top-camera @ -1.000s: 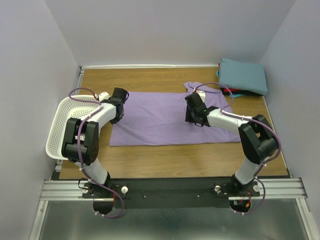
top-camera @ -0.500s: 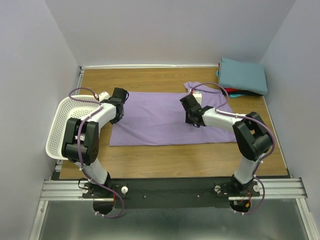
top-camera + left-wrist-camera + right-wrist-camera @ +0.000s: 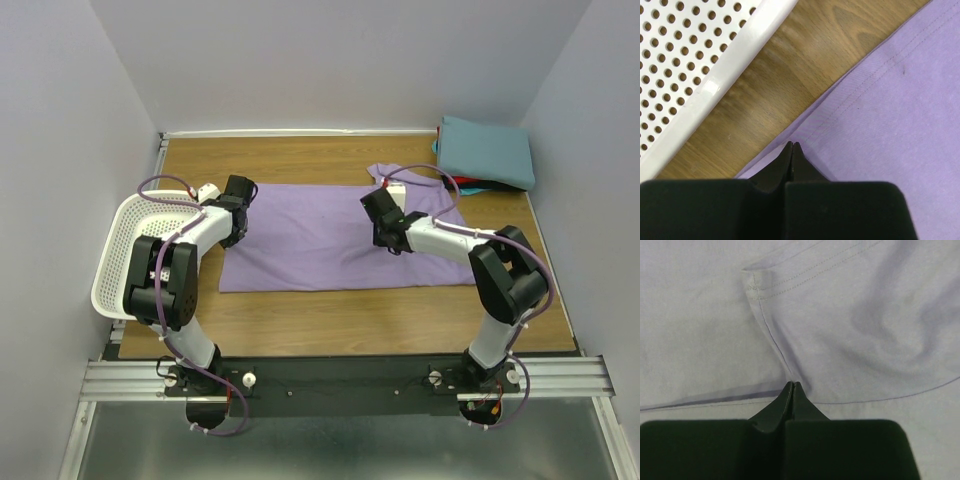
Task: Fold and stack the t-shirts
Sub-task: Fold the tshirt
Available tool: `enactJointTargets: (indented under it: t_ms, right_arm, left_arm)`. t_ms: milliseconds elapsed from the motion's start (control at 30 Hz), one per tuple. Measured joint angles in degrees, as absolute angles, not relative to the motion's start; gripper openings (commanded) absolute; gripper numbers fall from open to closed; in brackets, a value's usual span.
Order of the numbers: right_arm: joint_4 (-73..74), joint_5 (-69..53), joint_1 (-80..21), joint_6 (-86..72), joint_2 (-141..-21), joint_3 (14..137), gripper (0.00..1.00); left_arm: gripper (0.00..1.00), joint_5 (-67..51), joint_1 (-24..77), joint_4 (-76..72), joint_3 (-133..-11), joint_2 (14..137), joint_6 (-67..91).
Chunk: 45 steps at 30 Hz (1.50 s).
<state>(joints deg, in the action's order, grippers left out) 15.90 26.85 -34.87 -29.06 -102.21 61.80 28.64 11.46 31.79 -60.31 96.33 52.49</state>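
Observation:
A large lavender t-shirt (image 3: 320, 240) lies spread flat across the wooden table. My left gripper (image 3: 236, 215) is at its left edge, next to the basket. In the left wrist view the jaws (image 3: 793, 144) are shut, their tips pinched on the shirt's hem (image 3: 890, 100). My right gripper (image 3: 385, 225) is over the right part of the shirt, below the sleeve. The right wrist view shows the gripper (image 3: 793, 384) shut on the cloth (image 3: 700, 330) where a seam runs into the tips. A folded teal t-shirt (image 3: 487, 150) lies on a red one (image 3: 492, 187) at the back right corner.
A white perforated basket (image 3: 125, 240) hangs over the table's left edge, close to my left gripper; its rim (image 3: 715, 85) fills the upper left of the left wrist view. Grey walls close in the table on three sides.
My right gripper slid slightly left over the shirt and its jaws closed on the cloth. The left arm has not moved.

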Motion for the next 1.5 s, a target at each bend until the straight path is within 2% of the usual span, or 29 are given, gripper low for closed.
enactJointTargets:
  t_ms: [600, 800, 867, 900, 933, 967, 1000, 1033, 1067, 1100, 1167, 1200, 1367, 1500]
  right_arm:
    - [16.8, 29.8, -34.9, -29.2, -98.8, 60.8, 0.03]
    - [17.1, 29.8, -34.9, -29.8, -98.8, 60.6, 0.06]
    - [17.2, 29.8, -34.9, -30.0, -98.8, 60.6, 0.17]
    - [17.3, 30.0, -34.9, -30.0, -98.8, 60.6, 0.28]
    - [17.3, 30.2, -34.9, -30.2, -98.8, 60.6, 0.28]
    - [17.4, 30.4, -34.9, -30.0, -98.8, 60.6, 0.4]
    - [17.5, 30.5, -34.9, -30.0, -98.8, 60.6, 0.46]
    - [17.7, 30.7, -34.9, -29.8, -98.8, 60.6, 0.6]
    - [17.8, 30.8, -34.9, -29.7, -98.8, 60.6, 0.69]
    - [18.1, 31.0, -34.9, -29.7, -98.6, 60.6, 0.84]
    - [18.4, 31.0, -34.9, -29.7, -97.9, 60.6, 0.97]
    - [18.6, 31.0, -34.9, -29.6, -97.1, 60.6, 1.0]
    - [18.9, 30.1, -34.9, -29.3, -92.3, 60.7, 1.0]
    - [18.9, 27.7, -34.9, -30.1, -90.5, 60.6, 1.0]
  left_arm:
    - [0.0, 28.6, 11.5, 31.8, -60.3, 96.3, 52.2]
    - [0.0, 28.6, 11.5, 31.8, -60.3, 96.3, 52.0]
    - [0.0, 28.4, 11.5, 31.8, -60.4, 96.3, 51.8]
    - [0.05, 28.2, 11.5, 31.7, -60.4, 96.3, 51.7]
    - [0.09, 27.9, 11.5, 31.4, -60.4, 96.3, 51.5]
    - [0.15, 27.6, 11.5, 31.0, -60.4, 96.3, 51.1]
    - [0.23, 27.4, 11.5, 30.9, -60.4, 96.2, 50.9]
    - [0.36, 27.1, 11.5, 30.5, -60.4, 96.0, 50.4]
    - [0.39, 26.8, 11.5, 30.0, -60.5, 95.7, 50.0]
    - [0.43, 26.5, 11.5, 29.7, -60.5, 95.3, 49.6]
    - [0.46, 25.9, 11.5, 28.8, -60.6, 93.8, 48.3]
    - [0.46, 25.6, 11.5, 28.4, -60.8, 92.9, 47.7]
    - [0.47, 23.9, 11.8, 25.7, -62.6, 87.8, 45.4]
    - [0.46, 23.4, 16.2, 23.5, -62.1, 84.6, 44.8]
